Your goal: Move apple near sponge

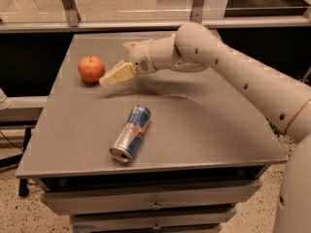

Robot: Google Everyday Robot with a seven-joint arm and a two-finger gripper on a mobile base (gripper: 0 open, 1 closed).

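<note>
Drink can (130, 133) sideways on table (218, 130)

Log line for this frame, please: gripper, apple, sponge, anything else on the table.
gripper low beside apple, contact unclear | apple on table, not lifted | sponge not in view | can lying on side mid-table
</note>
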